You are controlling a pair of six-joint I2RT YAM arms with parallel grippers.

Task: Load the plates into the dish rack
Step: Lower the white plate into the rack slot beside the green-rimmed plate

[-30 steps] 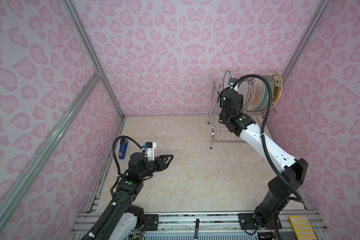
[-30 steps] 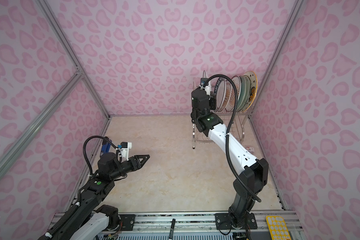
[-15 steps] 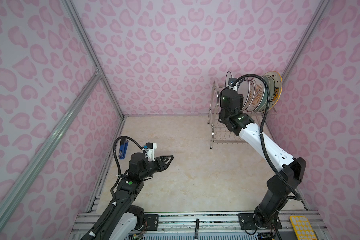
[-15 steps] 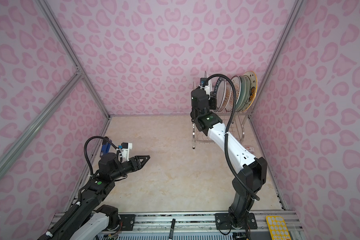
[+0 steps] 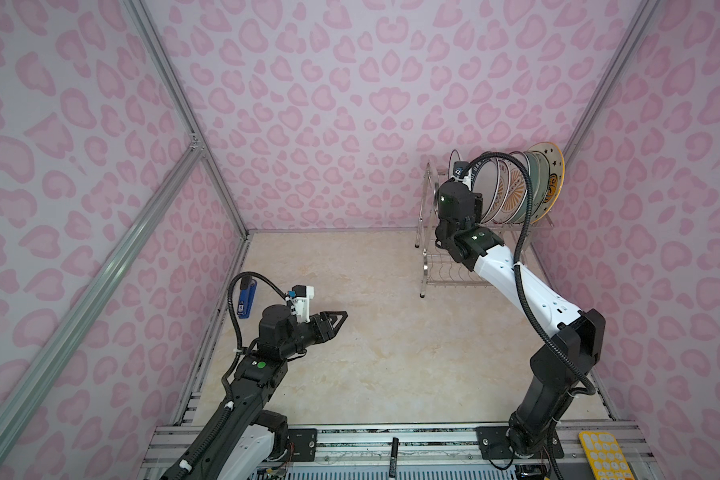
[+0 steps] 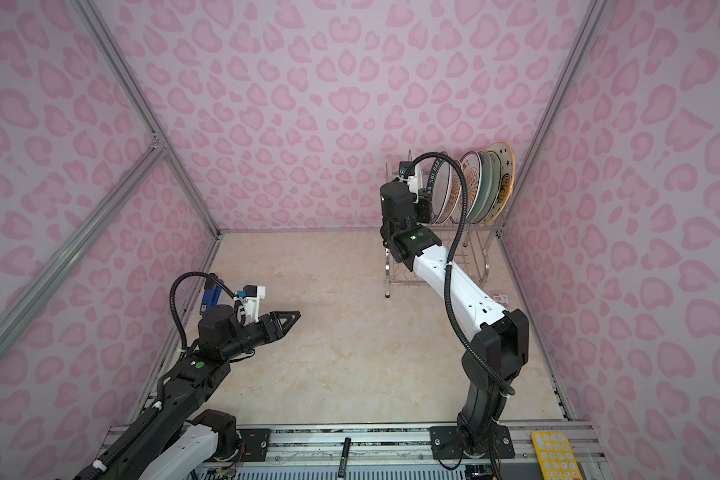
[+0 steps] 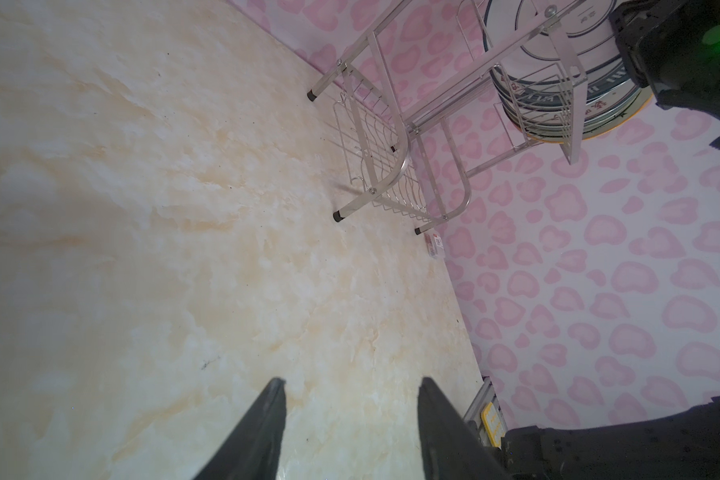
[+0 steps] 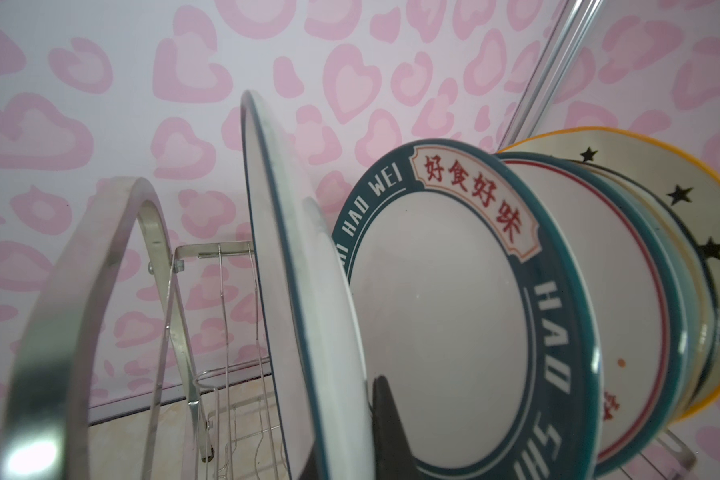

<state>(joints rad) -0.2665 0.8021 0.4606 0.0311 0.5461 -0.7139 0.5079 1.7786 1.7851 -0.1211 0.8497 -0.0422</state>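
Right wrist camera gives me what the top views hide: the right gripper (image 8: 346, 399) is pinched on the glossy white plate (image 8: 275, 249). It's edge-on, with one black finger (image 8: 387, 419) on its face. It stands just beside the teal lettered plate (image 8: 454, 332) on the chrome wire dish rack (image 5: 441, 270), upper tier, where the plates (image 5: 516, 191) lean together. Left gripper (image 5: 339, 318) is half-spread and empty, well away from the rack, unmoved. The right wrist has crept toward the rack's looped end frame (image 8: 80, 270).

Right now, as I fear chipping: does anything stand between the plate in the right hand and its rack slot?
Nothing visible does. The white plate, pinched in the right hand, stands clear of the dish rack's end loop on one side and the lettered plate on the other. Its lower edge and slot are hidden.
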